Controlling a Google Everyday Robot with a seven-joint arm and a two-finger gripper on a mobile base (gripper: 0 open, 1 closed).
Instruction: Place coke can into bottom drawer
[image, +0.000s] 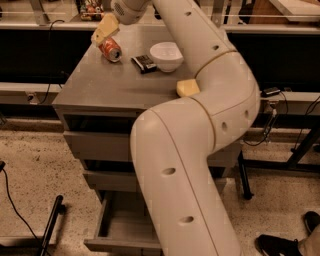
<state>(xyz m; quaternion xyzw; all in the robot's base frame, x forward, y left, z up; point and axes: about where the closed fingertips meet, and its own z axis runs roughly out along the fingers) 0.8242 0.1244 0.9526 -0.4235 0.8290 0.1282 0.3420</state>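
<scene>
The coke can (111, 49) lies on its side at the back left of the grey cabinet top (100, 85). My gripper (104, 30) is directly above and behind the can, right at its far end; I cannot see whether it touches the can. The bottom drawer (117, 231) stands pulled open at floor level, its grey inside showing. My arm (200, 125) crosses in front of the cabinet and hides the right part of all three drawers.
A dark snack packet (144, 63) and a white bowl (166, 55) sit to the right of the can. A yellow sponge (187, 88) lies near the top's front right. Cables and a black bar (50, 225) lie on the floor at left.
</scene>
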